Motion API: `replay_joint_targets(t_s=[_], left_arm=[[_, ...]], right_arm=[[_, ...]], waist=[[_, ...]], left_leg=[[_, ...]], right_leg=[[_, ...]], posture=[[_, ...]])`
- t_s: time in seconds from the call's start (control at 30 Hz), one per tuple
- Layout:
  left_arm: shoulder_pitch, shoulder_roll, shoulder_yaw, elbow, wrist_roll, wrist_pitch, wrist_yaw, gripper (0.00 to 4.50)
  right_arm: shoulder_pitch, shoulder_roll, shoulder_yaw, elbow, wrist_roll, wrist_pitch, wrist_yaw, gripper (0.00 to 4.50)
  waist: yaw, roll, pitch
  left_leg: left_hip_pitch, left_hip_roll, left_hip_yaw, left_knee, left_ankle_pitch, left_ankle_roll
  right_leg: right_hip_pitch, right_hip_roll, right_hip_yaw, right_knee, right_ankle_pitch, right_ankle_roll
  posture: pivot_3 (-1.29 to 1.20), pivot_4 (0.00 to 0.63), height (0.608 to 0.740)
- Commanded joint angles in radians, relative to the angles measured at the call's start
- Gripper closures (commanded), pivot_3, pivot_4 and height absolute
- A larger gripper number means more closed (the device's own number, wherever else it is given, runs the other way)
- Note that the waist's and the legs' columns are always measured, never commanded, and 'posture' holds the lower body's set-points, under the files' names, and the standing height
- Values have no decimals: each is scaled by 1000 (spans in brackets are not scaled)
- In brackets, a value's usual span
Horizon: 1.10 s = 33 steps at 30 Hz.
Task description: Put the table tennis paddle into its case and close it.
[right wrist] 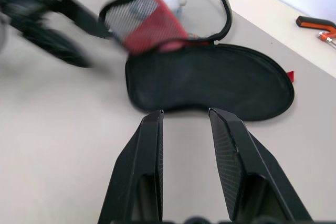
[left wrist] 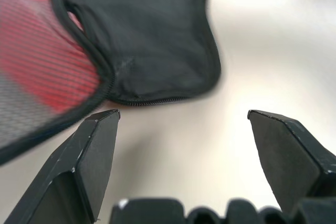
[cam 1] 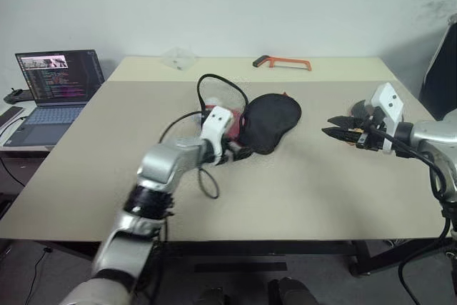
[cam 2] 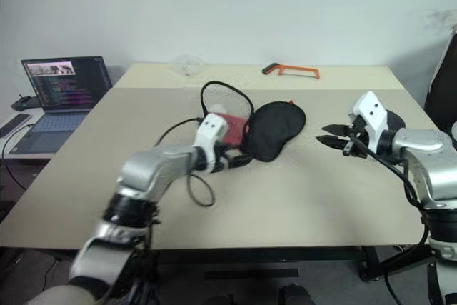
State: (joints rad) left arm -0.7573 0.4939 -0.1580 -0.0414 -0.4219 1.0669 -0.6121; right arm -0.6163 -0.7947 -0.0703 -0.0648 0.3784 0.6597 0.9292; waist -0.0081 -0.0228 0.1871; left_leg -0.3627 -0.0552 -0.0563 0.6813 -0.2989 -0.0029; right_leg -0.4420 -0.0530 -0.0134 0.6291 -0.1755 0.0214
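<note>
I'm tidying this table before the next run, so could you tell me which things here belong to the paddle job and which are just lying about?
Belongs to the job:
- the case, lying flat with its mesh flap up
- the left gripper, open beside the case
- the right gripper, off to the side

Just lying about:
- the hacksaw
- the laptop
- the clear plastic piece
</note>
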Motion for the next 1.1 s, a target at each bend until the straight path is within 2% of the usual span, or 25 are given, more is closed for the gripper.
replay_joint_targets(t_s=[0.03, 0.13, 0.3, 0.47, 0.63, 0.83, 1.07, 1.1], left_arm=[[-33, 99, 74, -130, -70, -31, -137, 245], [-31, 204, 112, -111, -83, -96, -234, 245], [13, 413, 62, 57, 100, -388, -360, 245], [36, 482, 103, 166, 146, -565, -443, 245], [61, 493, 149, 200, 144, -626, -479, 245], [91, 455, 159, 148, 132, -600, -464, 245], [106, 422, 173, 106, 138, -581, -420, 245], [111, 424, 178, 102, 137, -578, -415, 212]], right_arm=[[-38, 28, -11, -30, 22, 33, -44, 3068], [-88, 104, -2, 21, -2, 92, -146, 3068], [-208, 345, -27, 137, -21, 301, -443, 3068], [-264, 500, -39, 261, -57, 357, -620, 3068], [-314, 586, -72, 413, -78, 326, -721, 3068], [-351, 626, -22, 523, -121, 264, -728, 3068], [-450, 668, -37, 703, -118, 171, -695, 3068], [-459, 667, -48, 706, -112, 175, -699, 2891]], waist=[[4, 0, 0], [4, 0, 0], [-10, 0, 0], [-12, 0, 0], [-14, 0, 0], [-24, 0, 0], [-26, 0, 0], [-26, 0, 0]], left_leg=[[0, 0, 0, 0, 0, 0], [0, 0, 0, 0, 0, 0], [2, 1, 2, -1, 0, 1], [-2, 0, 1, -1, 0, 2], [-6, 0, 1, -2, -1, 3], [-7, 0, 2, -2, -3, 7], [-5, 0, 3, -2, -4, 8], [-4, 0, 3, -2, -4, 8]], right_leg=[[0, 0, 0, 0, 0, 0], [0, 0, 0, 0, 0, 0], [0, 0, 1, 0, 0, -1], [-4, -1, 1, 1, 0, -1], [-8, -1, 1, 0, 1, -1], [-9, -1, 1, 1, 1, -1], [-9, -1, 2, 5, 1, -1], [-9, -1, 2, 6, 0, -1]], posture=[[0, 150, 740], [0, 150, 740], [0, 150, 740], [0, 150, 740], [0, 150, 740], [0, 150, 740], [0, 150, 740], [0, 150, 740]])
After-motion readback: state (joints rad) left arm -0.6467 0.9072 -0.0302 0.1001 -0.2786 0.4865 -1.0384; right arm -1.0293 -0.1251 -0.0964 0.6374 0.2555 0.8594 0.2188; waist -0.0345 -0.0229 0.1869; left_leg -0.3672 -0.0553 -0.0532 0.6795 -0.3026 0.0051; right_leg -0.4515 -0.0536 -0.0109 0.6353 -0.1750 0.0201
